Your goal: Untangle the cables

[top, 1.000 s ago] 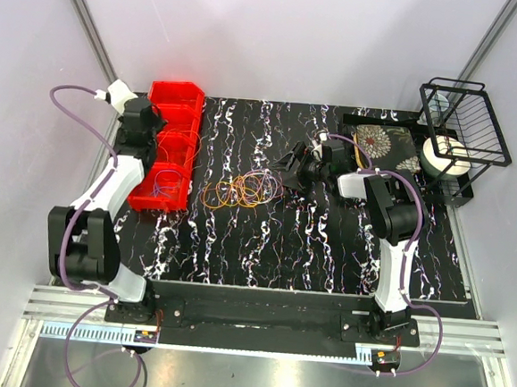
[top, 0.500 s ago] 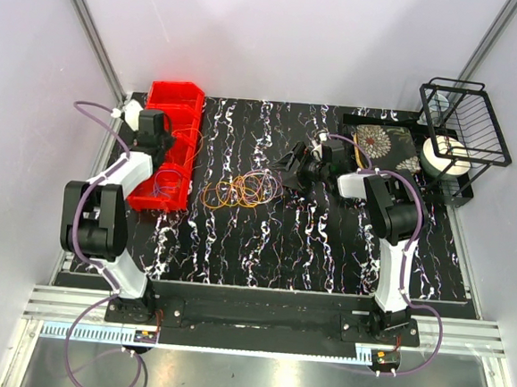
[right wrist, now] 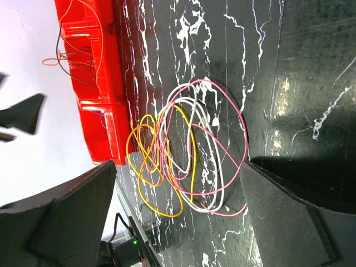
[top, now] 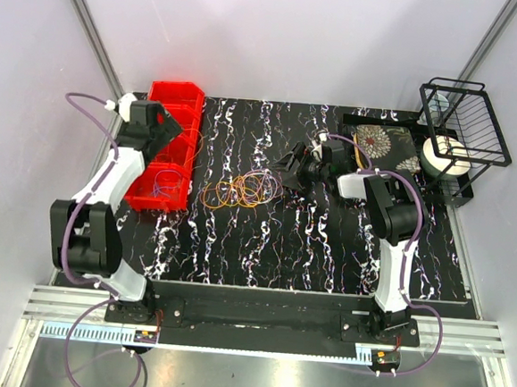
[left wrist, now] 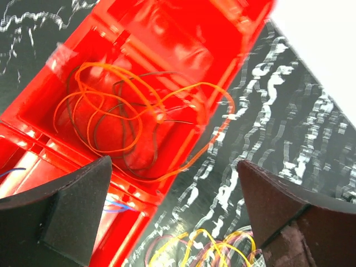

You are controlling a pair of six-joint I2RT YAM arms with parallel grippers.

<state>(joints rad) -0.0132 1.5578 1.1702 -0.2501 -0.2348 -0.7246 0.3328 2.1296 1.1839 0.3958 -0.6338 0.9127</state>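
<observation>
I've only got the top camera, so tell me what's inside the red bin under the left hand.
Observer: The left wrist view shows orange and dark cables coiled in one compartment of the bin. One orange loop sticks out past its edge.
Operator: Is the left hand holding any of them?
Observer: No. It is open above them, with nothing between its fingers.
Operator: And the pile in front of the right hand?
Observer: The right wrist view shows pink, white, yellow and orange loops interlaced on the table. That hand is open and holds none of them.
</observation>
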